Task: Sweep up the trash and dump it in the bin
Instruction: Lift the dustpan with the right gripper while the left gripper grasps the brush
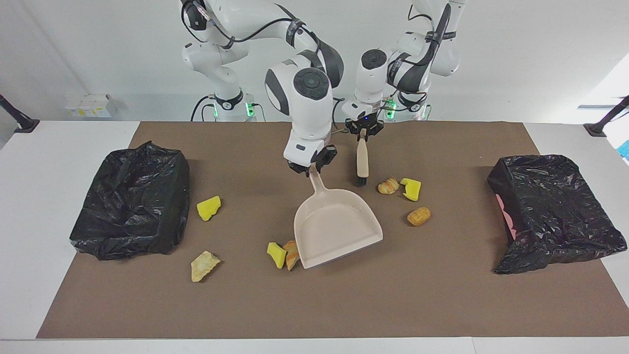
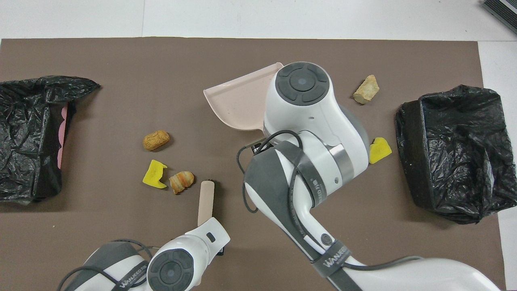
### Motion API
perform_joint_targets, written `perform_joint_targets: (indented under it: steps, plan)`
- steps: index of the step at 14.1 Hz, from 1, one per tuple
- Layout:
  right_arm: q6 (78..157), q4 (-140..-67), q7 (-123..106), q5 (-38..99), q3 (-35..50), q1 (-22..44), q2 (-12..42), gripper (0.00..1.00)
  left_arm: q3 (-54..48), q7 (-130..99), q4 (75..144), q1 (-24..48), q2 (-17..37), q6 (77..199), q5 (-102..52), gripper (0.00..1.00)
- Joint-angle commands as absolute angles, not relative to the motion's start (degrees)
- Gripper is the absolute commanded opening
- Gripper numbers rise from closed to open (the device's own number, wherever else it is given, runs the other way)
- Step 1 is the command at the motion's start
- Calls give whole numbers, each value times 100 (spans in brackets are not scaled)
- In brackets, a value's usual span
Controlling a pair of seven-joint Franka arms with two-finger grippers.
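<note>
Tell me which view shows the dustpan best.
The facing view: the whole dustpan shows, handle to lip, with the right gripper shut on its handle. In the overhead view the right arm covers the handle and much of the pan; only part of the tray shows.

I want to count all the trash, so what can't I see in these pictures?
- Overhead view: the right arm covers the yellow chunk and bread piece beside the dustpan, plus the right hand on its handle.
- Overhead view: the left hand holding the brush hides under its own wrist.
- Both views: the black bins' insides are too dark to show any trash.
</note>
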State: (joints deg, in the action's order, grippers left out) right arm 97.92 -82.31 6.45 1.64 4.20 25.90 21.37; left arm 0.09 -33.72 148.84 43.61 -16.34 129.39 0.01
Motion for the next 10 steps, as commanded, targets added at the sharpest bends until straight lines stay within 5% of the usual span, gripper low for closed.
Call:
perform_joint_targets:
  steps: [1, 10]
  plan:
    - [9765, -8455, -557, -279, 483, 2470, 1942, 0, 9, -2998, 14723, 3965, -1855, 12561, 79, 0]
    - [10344, -9308, -4014, -747, 492, 2241, 1793, 0, 18, -1654, 13360, 2288, -1073, 11804, 79, 0]
